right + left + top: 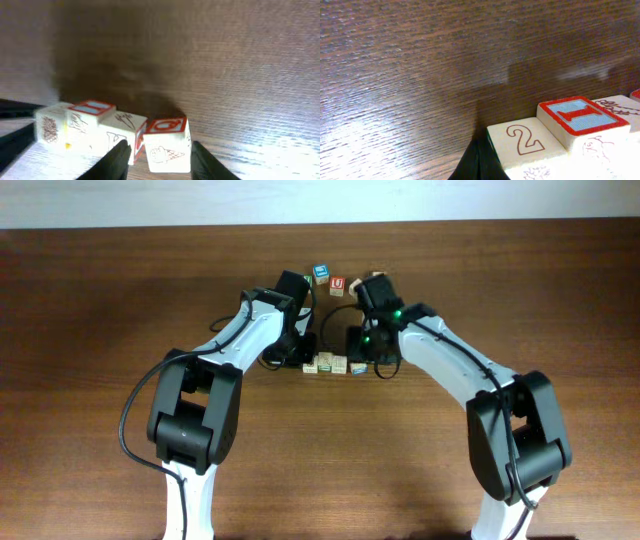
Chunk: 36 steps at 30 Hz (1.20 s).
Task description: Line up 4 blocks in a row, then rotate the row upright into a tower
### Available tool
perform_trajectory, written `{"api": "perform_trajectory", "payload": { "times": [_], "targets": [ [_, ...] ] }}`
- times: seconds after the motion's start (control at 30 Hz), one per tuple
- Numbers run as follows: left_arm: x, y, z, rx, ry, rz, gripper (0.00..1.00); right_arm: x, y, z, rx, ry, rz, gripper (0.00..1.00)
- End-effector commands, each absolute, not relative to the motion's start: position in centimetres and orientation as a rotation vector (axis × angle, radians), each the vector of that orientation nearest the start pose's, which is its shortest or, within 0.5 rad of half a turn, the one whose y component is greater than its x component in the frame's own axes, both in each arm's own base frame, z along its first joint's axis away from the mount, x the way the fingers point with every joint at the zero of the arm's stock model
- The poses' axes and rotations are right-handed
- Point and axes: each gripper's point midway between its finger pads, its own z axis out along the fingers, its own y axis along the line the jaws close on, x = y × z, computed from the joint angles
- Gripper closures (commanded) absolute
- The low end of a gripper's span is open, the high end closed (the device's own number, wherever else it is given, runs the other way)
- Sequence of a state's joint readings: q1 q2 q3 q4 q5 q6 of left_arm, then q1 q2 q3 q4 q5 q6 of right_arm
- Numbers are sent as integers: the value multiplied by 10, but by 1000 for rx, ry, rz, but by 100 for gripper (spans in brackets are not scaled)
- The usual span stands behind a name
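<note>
Four blocks lie in a row on the brown table (100, 330). From left in the overhead view they are a pale "2" cube (309, 366), a red-bordered "I" cube (325, 363), a pale cube (341, 365) and a red-topped cube (358, 368). My left gripper (480, 159) is shut, empty, its tip against the left side of the "2" cube (527, 142). The "I" cube (582, 116) is beside it. My right gripper (162, 157) is open, its fingers straddling the red-topped cube (167, 145), which has an ice-cream drawing, with narrow gaps either side.
Behind the arms, a blue-faced cube (321, 273) and a red "U" cube (337, 283) sit near the table's far edge. Both arms converge on the row from left and right, and the right arm (440, 360) hides the area behind the row.
</note>
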<state>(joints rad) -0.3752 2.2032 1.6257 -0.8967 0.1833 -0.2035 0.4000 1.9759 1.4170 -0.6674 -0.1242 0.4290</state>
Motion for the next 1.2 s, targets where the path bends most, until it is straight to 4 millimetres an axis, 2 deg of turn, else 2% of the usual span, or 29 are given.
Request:
{"api": "perform_trajectory", "payload": {
  "times": [0.0, 0.1, 0.2, 0.27, 0.43, 0.6, 0.67, 0.77, 0.83, 0.97, 1.1, 1.17],
  "targets": [
    [391, -191, -4, 276, 3090, -311, 99, 410, 178, 53, 94, 2851, 330, 72],
    [391, -190, -4, 274, 3089, -296, 99, 405, 163, 42, 168, 2877, 240, 83],
    [391, -190, -4, 274, 3089, -297, 99, 394, 163, 19, 169, 2942, 230, 86],
    [391, -190, -4, 275, 3089, -297, 99, 391, 170, 12, 162, 2967, 280, 87],
    [391, -190, -4, 276, 3089, -297, 99, 387, 190, 13, 105, 2964, 350, 87],
    [391, -190, -4, 276, 3089, -297, 99, 391, 191, 14, 83, 2947, 350, 85],
    [392, -189, -4, 273, 3088, -287, 99, 394, 188, 17, 19, 2938, 333, 73],
    [398, -177, -4, 238, 3084, -257, 98, 407, 178, 33, -23, 2919, 289, 71],
    [402, -166, -4, 194, 3088, -258, 95, 423, 185, 53, -67, 2860, 298, 70],
    [407, -153, -4, 142, 3091, -262, 88, 441, 203, 68, -91, 2768, 344, 70],
    [416, -139, -1, 72, 3080, -273, 83, 454, 238, 64, -102, 2688, 414, 71],
    [423, -127, 1, 27, 3066, -275, 83, 458, 261, 55, -102, 2654, 458, 76]
  ]
}}
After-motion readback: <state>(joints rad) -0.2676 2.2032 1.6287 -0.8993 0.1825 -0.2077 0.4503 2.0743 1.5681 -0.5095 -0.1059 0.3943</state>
